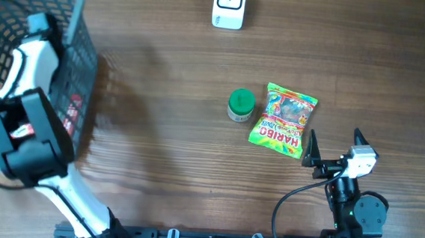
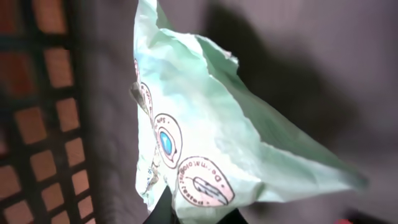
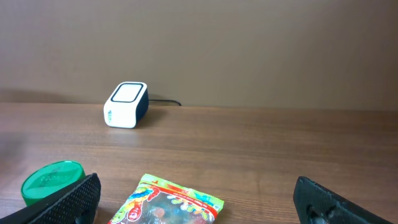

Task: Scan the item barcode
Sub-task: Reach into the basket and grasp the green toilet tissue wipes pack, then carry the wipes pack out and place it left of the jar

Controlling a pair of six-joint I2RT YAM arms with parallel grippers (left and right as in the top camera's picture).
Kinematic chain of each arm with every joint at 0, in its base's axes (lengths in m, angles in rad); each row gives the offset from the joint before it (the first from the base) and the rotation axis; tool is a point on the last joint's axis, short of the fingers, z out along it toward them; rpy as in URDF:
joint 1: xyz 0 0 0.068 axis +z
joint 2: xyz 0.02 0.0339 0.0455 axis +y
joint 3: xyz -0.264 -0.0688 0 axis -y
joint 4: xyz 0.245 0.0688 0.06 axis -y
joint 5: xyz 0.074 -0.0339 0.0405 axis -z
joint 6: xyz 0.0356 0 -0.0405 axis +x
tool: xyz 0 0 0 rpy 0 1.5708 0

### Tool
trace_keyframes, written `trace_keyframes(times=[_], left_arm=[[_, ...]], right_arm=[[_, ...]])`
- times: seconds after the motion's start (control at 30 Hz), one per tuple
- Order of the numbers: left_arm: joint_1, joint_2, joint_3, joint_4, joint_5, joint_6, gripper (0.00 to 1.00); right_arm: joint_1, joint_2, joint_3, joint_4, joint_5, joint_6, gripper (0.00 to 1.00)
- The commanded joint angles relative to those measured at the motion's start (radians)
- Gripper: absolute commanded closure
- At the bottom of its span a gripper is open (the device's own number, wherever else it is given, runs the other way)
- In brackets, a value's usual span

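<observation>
Pale green pkt (image 2: pixel 211 143) is in the basket (image 1: pixel 73 27), L gripper (image 2: pixel 193 216) clamped on its lower edge. Print mostly too blurry to read. Pkt is hidden under the arm in overhead. R gripper (image 1: pixel 334 139) jaws wide apart, empty, near Haribo bag (image 1: pixel 284 120). Scanner (image 1: pixel 228 7) cut off at top. Wood table (image 1: pixel 162 93), plain brown wall (image 3: pixel 249 50).

Candy bag (image 1: pixel 283 119): "HARIBO" in big red letters, upside down in the overhead view.
Pale green packet (image 2: pixel 205 143): round seals, one partly reads "Dermatolog…"; the rest is blurred.
Scanner (image 3: pixel 126 105): small side marking, unreadable.
</observation>
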Motion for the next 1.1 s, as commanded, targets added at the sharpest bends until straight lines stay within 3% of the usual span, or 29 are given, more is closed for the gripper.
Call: trace_keyframes(times=[0.0,0.3,0.37,0.47,0.6,0.7,0.9,1.07], left_arm=[[-0.026,-0.227,0.023,-0.061,0.038,-0.189,0.96],[0.127,-0.624,0.022,-0.092,0.363,-0.418,0.96],[0.160,-0.696,0.022,-0.092,0.553,-0.438,0.96],[0.169,-0.793,0.022,-0.083,1.041,-0.413,0.96],[0.090,-0.829,0.022,-0.103,1.586,-0.150,0.96],[-0.008,-0.826,0.015,-0.169,1.754,0.051,0.96],[-0.204,-0.798,-0.065,-0.352,1.815,0.433,0.96],[-0.343,-0.739,-0.188,-0.379,1.810,0.559,0.96]], right_arm=[[-0.003,-0.008,-0.001,0.002,0.013,-0.012,0.00],[-0.003,-0.008,-0.001,0.002,0.013,-0.012,0.00],[-0.002,-0.008,-0.001,0.002,0.013,-0.012,0.00],[-0.003,-0.008,-0.001,0.002,0.013,-0.012,0.00],[-0.002,-0.008,-0.001,0.002,0.013,-0.012,0.00],[-0.003,-0.008,-0.001,0.002,0.013,-0.012,0.00],[-0.002,-0.008,-0.001,0.002,0.013,-0.012,0.00],[-0.003,-0.008,-0.001,0.002,0.013,-0.012,0.00]])
